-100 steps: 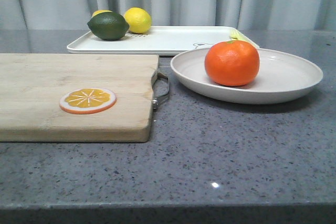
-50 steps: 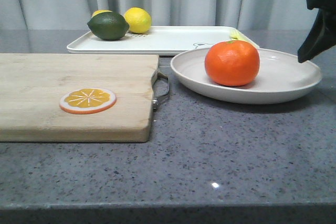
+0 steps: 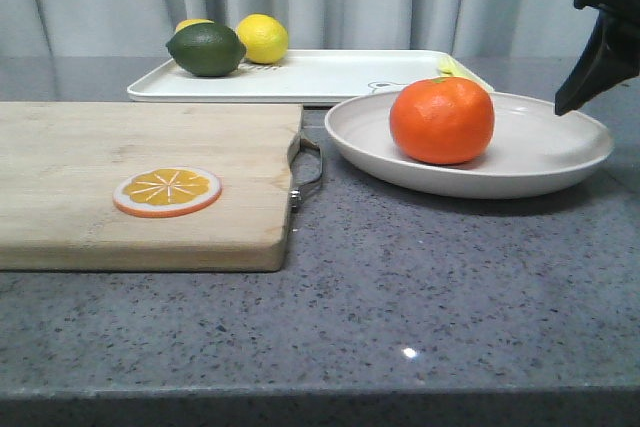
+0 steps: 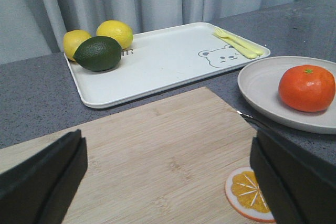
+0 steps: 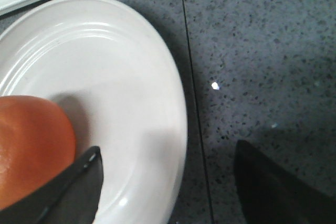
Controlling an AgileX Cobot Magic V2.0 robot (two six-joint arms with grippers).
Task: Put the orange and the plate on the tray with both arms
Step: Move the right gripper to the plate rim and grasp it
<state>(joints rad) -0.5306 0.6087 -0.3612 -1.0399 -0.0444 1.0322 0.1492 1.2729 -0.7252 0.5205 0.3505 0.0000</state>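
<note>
The orange [image 3: 442, 119] sits inside the cream plate [image 3: 545, 152] on the grey counter, right of the cutting board. It also shows in the left wrist view [image 4: 306, 87] and partly in the right wrist view [image 5: 29, 148]. The white tray [image 3: 330, 75] with the bear drawing lies behind the plate. My right gripper [image 5: 168, 182] is open, above the plate's right rim [image 5: 176, 124], one finger over the plate, the other over the counter. In the front view only one of its fingers [image 3: 600, 37] shows. My left gripper [image 4: 168, 177] is open and empty above the cutting board.
A wooden cutting board [image 3: 120, 172] with a metal handle holds an orange slice [image 3: 167, 191] at the left. A dark green lime [image 3: 206, 49] and two lemons [image 3: 262, 38] sit at the tray's far left. Yellow cutlery [image 4: 239, 45] lies at the tray's right end.
My right gripper has come into the front view from the right and moved a little left, over the plate's right rim. The orange, plate and tray have not moved.
</note>
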